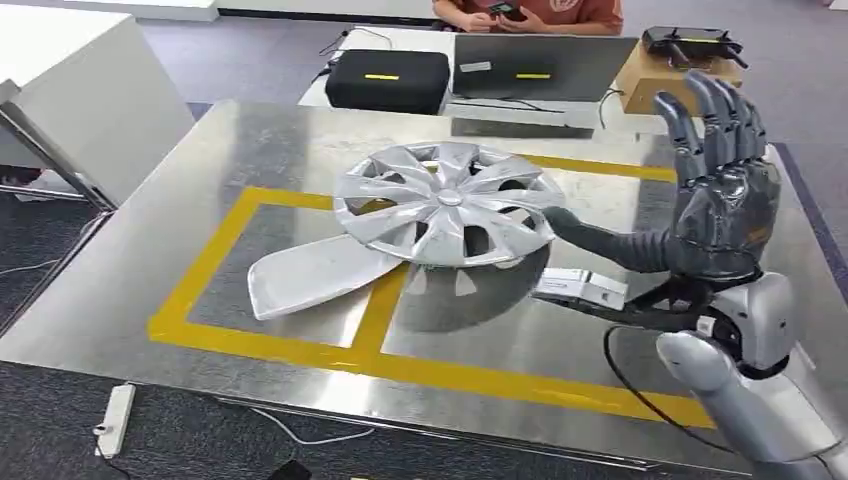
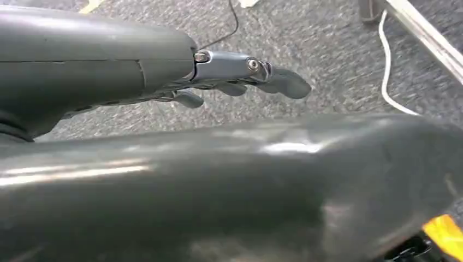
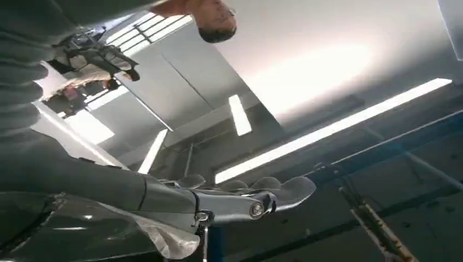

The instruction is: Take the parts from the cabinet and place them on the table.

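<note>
A silver hubcap (image 1: pixel 448 203) lies face up on the steel bench (image 1: pixel 300 130), inside the yellow tape rectangle (image 1: pixel 205 262), its near edge propped on a flat grey panel (image 1: pixel 318 275) that pokes out toward the front of the bench. Just beside the hubcap's rim, the right hand (image 1: pixel 715 190) stands upright with its fingers (image 1: pixel 712 115) spread and raised and its thumb (image 1: pixel 600 240) reaching to the rim, gripping nothing. The left hand (image 2: pixel 229 76) hangs over grey carpet (image 2: pixel 327 49) with its fingers extended and nothing in them, and beyond the hubcap, past the bench's far edge, a person (image 1: pixel 530 12) sits behind a laptop (image 1: pixel 540 68).
</note>
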{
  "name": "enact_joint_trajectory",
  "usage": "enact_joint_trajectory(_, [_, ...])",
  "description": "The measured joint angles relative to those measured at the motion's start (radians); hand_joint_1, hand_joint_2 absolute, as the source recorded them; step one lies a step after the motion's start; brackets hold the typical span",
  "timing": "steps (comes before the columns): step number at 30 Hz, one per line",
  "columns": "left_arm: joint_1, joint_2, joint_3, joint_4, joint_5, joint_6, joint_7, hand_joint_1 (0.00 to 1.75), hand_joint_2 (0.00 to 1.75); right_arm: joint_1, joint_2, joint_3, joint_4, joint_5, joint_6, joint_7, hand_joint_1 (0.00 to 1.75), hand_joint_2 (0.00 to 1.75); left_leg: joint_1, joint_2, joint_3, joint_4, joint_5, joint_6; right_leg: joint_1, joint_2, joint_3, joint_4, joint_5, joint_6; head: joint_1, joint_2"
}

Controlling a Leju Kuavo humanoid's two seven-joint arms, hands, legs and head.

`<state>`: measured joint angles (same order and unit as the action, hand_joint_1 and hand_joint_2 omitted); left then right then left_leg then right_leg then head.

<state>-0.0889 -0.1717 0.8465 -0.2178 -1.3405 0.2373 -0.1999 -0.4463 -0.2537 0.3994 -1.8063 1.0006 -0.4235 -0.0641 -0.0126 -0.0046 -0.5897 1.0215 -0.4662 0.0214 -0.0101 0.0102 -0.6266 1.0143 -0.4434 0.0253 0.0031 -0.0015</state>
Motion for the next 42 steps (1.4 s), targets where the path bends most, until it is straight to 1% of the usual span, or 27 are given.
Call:
enact_joint_trajectory(3, [0.0,0.0,-0.001,0.0,0.013,0.023,-0.035,0.0,0.0,0.023,0.01,-0.027,-0.032,-0.002,-0.003,-0.018,0.0,1.75,0.0,0.0,0.0,0.0,0.0,0.0,0.0,0.0,0.0,0.0,0.0,0.0,0.0,0.0])
enact_joint_trajectory(8, [-0.001,0.0,-0.001,0.0,0.046,0.065,-0.133,0.0,0.0,0.04,0.01,-0.05,-0.054,-0.001,0.0,-0.03,0.0,1.75,0.0,0.0,0.0,0.0,0.0,0.0,0.0,0.0,0.0,0.0,0.0,0.0,0.0,0.0])
enact_joint_trajectory(11, [-0.001,-0.001,-0.003,0.0,0.051,0.11,-0.173,0.0,0.0,0.048,0.01,-0.055,-0.055,-0.005,0.0,-0.034,0.0,1.75,0.0,0.0,0.0,0.0,0.0,0.0,0.0,0.0,0.0,0.0,0.0,0.0,0.0,0.0])
enact_joint_trajectory(12, [-0.002,-0.001,-0.006,0.0,0.052,0.119,-0.176,0.0,0.0,0.049,0.01,-0.056,-0.055,-0.008,0.001,-0.035,0.0,1.75,0.0,0.0,0.0,0.0,0.0,0.0,0.0,0.0,0.0,0.0,0.0,0.0,0.0,0.0])
enact_joint_trajectory(14, [-0.003,0.0,-0.008,0.0,0.052,0.119,-0.163,0.0,0.0,0.049,0.01,-0.06,-0.055,-0.013,0.005,-0.035,0.0,1.75,0.0,0.0,0.0,0.0,0.0,0.0,0.0,0.0,0.0,0.0,0.0,0.0,0.0,0.0])
enact_joint_trajectory(18, [-0.003,0.002,-0.011,0.0,0.054,0.085,-0.158,0.0,0.0,0.049,0.01,-0.06,-0.055,-0.014,0.014,-0.036,0.0,1.75,0.0,0.0,0.0,0.0,0.0,0.0,0.0,0.0,0.0,0.0,0.0,0.0,0.0,0.0])
enact_joint_trajectory(19, [-0.003,0.002,-0.011,0.0,0.057,0.079,-0.158,0.0,0.0,0.049,0.01,-0.06,-0.055,-0.013,0.015,-0.036,0.0,0.0,0.0,0.0,0.0,0.0,0.0,0.0,0.0,0.0,0.0,0.0,0.0,0.0,0.0,0.0])
enact_joint_trajectory(24, [-0.003,0.006,-0.017,0.0,0.06,0.074,-0.135,0.0,0.0,0.047,0.01,-0.059,-0.055,-0.014,0.022,-0.034,0.0,0.0,0.0,0.0,-0.001,0.001,-0.001,0.001,-0.002,0.0,0.001,-0.002,0.001,0.001,0.0,0.0])
enact_joint_trajectory(25, [-0.003,0.009,-0.017,0.0,0.06,0.074,-0.129,0.0,0.0,0.045,0.01,-0.058,-0.055,-0.014,0.023,-0.033,0.0,0.0,-0.005,-0.001,0.001,0.005,0.001,0.013,-0.006,-0.001,0.004,-0.01,0.011,0.012,-0.001,0.0])
enact_joint_trajectory(26, [-0.004,0.009,-0.018,0.0,0.06,0.073,-0.127,0.0,0.0,0.044,0.01,-0.058,-0.055,-0.014,0.025,-0.033,0.0,0.0,-0.005,0.0,0.005,-0.008,0.009,0.022,-0.005,0.001,0.009,-0.019,0.016,0.017,-0.002,0.0])
enact_joint_trajectory(27, [-0.004,0.008,-0.018,0.0,0.06,0.071,-0.125,0.0,0.0,0.043,0.01,-0.058,-0.056,-0.014,0.026,-0.032,0.0,0.0,0.009,0.004,0.019,-0.041,0.03,0.026,-0.003,-0.001,0.008,-0.02,0.009,0.017,0.0,0.0])
enact_joint_trajectory(28, [-0.005,0.008,-0.018,0.0,0.059,0.071,-0.125,0.0,0.0,0.041,0.01,-0.059,-0.057,-0.014,0.026,-0.031,0.0,0.0,0.008,0.008,0.024,-0.054,0.039,0.027,-0.002,-0.003,-0.001,-0.007,-0.015,0.019,0.001,0.0])
enact_joint_trajectory(29, [-0.007,0.008,-0.019,0.0,0.056,0.071,-0.123,0.0,0.0,0.035,0.01,-0.059,-0.056,-0.015,0.026,-0.031,0.0,0.0,0.009,0.01,0.021,-0.055,0.043,0.029,-0.002,-0.002,-0.021,0.046,-0.061,0.021,0.002,0.0])
enact_joint_trajectory(30, [-0.008,0.009,-0.02,0.0,0.053,0.07,-0.119,0.0,0.0,0.033,0.01,-0.058,-0.056,-0.016,0.028,-0.03,0.0,0.0,0.01,0.011,0.015,-0.054,0.044,0.028,-0.005,-0.003,-0.05,0.127,-0.105,0.024,0.003,0.0])
enact_joint_trajectory(31, [-0.008,0.008,-0.023,0.0,0.051,0.07,-0.114,0.0,0.0,0.034,0.01,-0.056,-0.056,-0.016,0.029,-0.03,0.0,0.0,0.01,0.013,0.011,-0.054,0.046,0.026,-0.009,-0.002,-0.078,0.204,-0.139,0.028,0.002,0.0])
enact_joint_trajectory(32, [-0.006,0.008,-0.025,0.0,0.047,0.07,-0.112,0.0,0.0,0.035,0.01,-0.056,-0.055,-0.017,0.03,-0.029,0.0,0.0,0.011,0.015,0.006,-0.053,0.049,0.022,-0.012,-0.003,-0.097,0.26,-0.159,0.034,0.002,0.0])
enact_joint_trajectory(33, [-0.006,0.008,-0.027,0.0,0.044,0.07,-0.109,0.0,0.0,0.034,0.01,-0.054,-0.053,-0.017,0.032,-0.029,0.0,0.0,0.014,0.015,0.0,-0.049,0.052,0.018,-0.017,-0.004,-0.093,0.263,-0.152,0.04,0.002,0.0])
enact_joint_trajectory(34, [-0.006,0.008,-0.028,0.0,0.043,0.07,-0.108,0.0,0.0,0.033,0.01,-0.052,-0.053,-0.017,0.032,-0.028,0.0,0.0,0.019,0.016,-0.007,-0.043,0.053,0.014,-0.022,-0.006,-0.064,0.221,-0.127,0.046,0.002,0.0])
enact_joint_trajectory(35, [-0.007,0.008,-0.03,0.0,0.042,0.069,-0.108,0.0,0.0,0.031,0.01,-0.051,-0.053,-0.018,0.033,-0.028,0.0,0.0,0.026,0.016,-0.016,-0.033,0.054,0.008,-0.028,-0.01,-0.014,0.139,-0.091,0.055,0.002,0.0])
enact_joint_trajectory(36, [-0.008,0.008,-0.032,0.0,0.042,0.069,-0.108,0.0,0.0,0.028,0.01,-0.051,-0.053,-0.018,0.033,-0.028,0.0,0.0,0.032,0.016,-0.026,-0.019,0.051,-0.001,-0.036,-0.016,0.041,0.05,-0.058,0.064,0.003,0.0])
enact_joint_trajectory(37, [-0.01,0.011,-0.034,-0.001,0.042,0.068,-0.108,0.0,0.0,0.025,0.01,-0.05,-0.053,-0.018,0.033,-0.028,0.0,0.0,0.031,0.016,-0.038,-0.003,0.048,-0.014,-0.037,-0.015,0.066,-0.001,-0.083,0.077,0.003,0.0])
enact_joint_trajectory(38, [-0.01,0.013,-0.034,-0.002,0.041,0.069,-0.107,0.0,0.0,0.024,0.01,-0.05,-0.053,-0.018,0.034,-0.027,0.0,0.0,0.028,0.013,-0.048,0.015,0.045,-0.023,-0.032,-0.002,0.068,0.003,-0.07,0.055,0.006,0.0])
enact_joint_trajectory(39, [-0.009,0.012,-0.035,-0.002,0.04,0.068,-0.107,0.0,0.0,0.025,0.01,-0.05,-0.051,-0.019,0.036,-0.026,0.0,0.0,0.027,0.012,-0.051,0.013,0.051,-0.027,-0.031,-0.003,0.061,0.014,-0.069,0.042,-0.002,0.0])
enact_joint_trajectory(40, [-0.007,0.012,-0.035,-0.002,0.04,0.068,-0.106,0.0,0.0,0.026,0.01,-0.049,-0.051,-0.02,0.036,-0.025,0.0,0.0,0.028,0.012,-0.051,0.011,0.056,-0.032,-0.028,-0.002,0.057,0.019,-0.066,0.037,-0.001,0.0])
enact_joint_trajectory(41, [-0.006,0.012,-0.037,-0.002,0.04,0.068,-0.105,0.0,0.0,0.025,0.01,-0.05,-0.05,-0.021,0.038,-0.024,0.0,0.0,0.031,0.012,-0.052,0.008,0.062,-0.038,-0.027,-0.001,0.052,0.022,-0.062,0.028,-0.001,0.0])
enact_joint_trajectory(42, [-0.005,0.013,-0.038,-0.002,0.04,0.068,-0.103,0.0,0.0,0.023,0.01,-0.05,-0.05,-0.021,0.04,-0.024,0.0,0.0,0.033,0.012,-0.056,0.009,0.062,-0.041,-0.029,-0.002,0.046,0.019,-0.054,0.016,-0.001,0.0])
